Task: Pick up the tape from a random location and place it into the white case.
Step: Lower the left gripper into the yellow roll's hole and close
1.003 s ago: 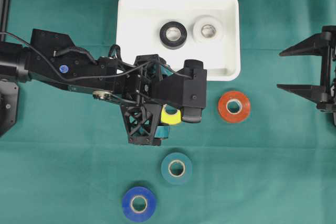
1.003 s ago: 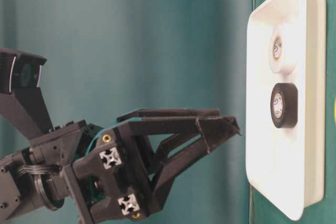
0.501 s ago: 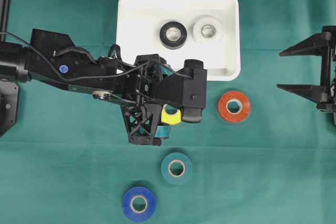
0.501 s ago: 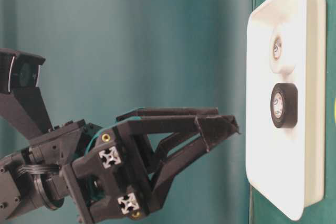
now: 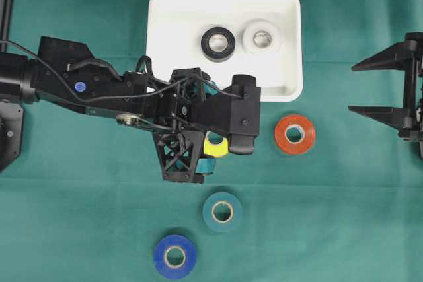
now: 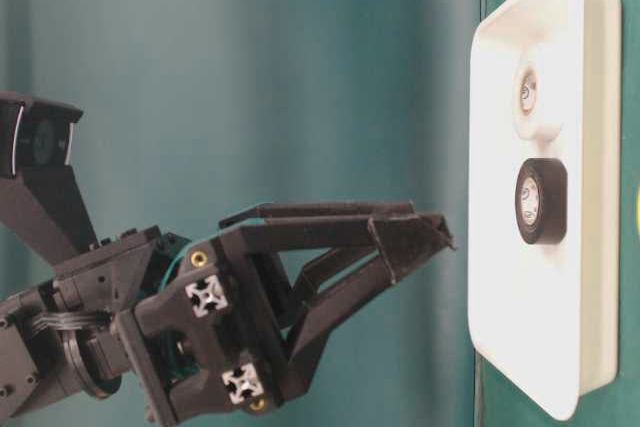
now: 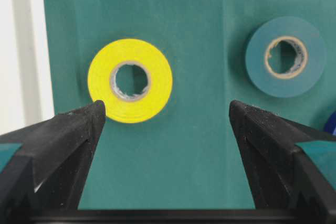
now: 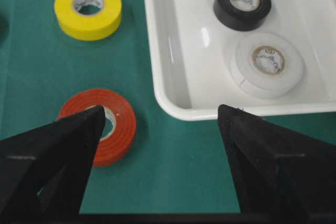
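Item: yellow tape roll [image 7: 130, 80], lying flat on the green cloth [image 5: 344, 216] just outside the near rim of the white case [image 5: 165, 11], partly hidden beneath the left gripper [image 5: 215, 150] in the overhead view. Handling, as a judgement: light, stiff ring on a cardboard core, smooth sides somewhat slippery, not fragile; best taken across its outer wall with one finger on each side, or with one finger through the core and the other outside. Left gripper: jaws spread wide and empty; in the wrist view the roll sits off-centre, close to the finger on the left of that view, and nothing touches it. Left arm: stretched out from the left across the cloth, the gripper hanging above the roll and pointing down at it; the table-level view shows its fingers clear of the surface. Right gripper [image 5: 390, 87]: jaws spread, empty, parked at the right edge, well apart from every roll. Already inside the case: black tape roll [image 5: 218, 43] and white tape roll [image 5: 262, 37], side by side. Loose on the cloth: orange tape roll [image 5: 295, 134] near the case's corner, teal tape roll [image 5: 222, 211], blue tape roll [image 5: 175, 256].
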You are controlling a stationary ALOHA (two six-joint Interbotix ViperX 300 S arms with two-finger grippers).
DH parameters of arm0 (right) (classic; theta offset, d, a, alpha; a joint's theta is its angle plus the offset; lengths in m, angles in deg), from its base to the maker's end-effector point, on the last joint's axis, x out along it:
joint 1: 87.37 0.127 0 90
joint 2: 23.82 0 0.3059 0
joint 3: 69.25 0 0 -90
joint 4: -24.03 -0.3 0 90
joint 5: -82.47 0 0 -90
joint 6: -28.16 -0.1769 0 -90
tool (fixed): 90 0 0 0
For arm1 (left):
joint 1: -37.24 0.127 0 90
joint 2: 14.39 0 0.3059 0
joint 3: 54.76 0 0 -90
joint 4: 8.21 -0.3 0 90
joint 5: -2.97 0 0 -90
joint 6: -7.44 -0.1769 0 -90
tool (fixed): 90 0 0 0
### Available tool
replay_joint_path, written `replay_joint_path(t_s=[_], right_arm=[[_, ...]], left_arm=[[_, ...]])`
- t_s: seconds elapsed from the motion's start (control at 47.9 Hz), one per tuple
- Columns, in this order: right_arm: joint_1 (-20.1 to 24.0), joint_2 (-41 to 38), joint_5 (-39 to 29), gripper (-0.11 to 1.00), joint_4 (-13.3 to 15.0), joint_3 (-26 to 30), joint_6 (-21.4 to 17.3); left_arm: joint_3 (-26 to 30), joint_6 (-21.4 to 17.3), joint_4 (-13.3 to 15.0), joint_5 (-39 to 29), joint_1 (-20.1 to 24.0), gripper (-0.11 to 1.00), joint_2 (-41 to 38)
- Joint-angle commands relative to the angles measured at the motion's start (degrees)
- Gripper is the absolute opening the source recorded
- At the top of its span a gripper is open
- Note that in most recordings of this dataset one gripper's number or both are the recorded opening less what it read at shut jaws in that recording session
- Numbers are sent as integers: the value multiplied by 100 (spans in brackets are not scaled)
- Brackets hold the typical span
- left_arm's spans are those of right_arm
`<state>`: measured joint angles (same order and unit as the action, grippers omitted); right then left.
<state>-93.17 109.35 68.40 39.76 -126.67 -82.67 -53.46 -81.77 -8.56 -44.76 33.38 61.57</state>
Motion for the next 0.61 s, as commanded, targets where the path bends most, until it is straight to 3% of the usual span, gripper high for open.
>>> replay_joint_path(t_s=[0.0, 0.585], right_arm=[[-9, -35, 26, 82, 9, 158, -9], [-9, -44, 26, 82, 18, 158, -9]], left_arm=[[105, -9, -18, 62, 9, 95, 70], [-387, -9, -18, 1072, 18, 95, -439]])
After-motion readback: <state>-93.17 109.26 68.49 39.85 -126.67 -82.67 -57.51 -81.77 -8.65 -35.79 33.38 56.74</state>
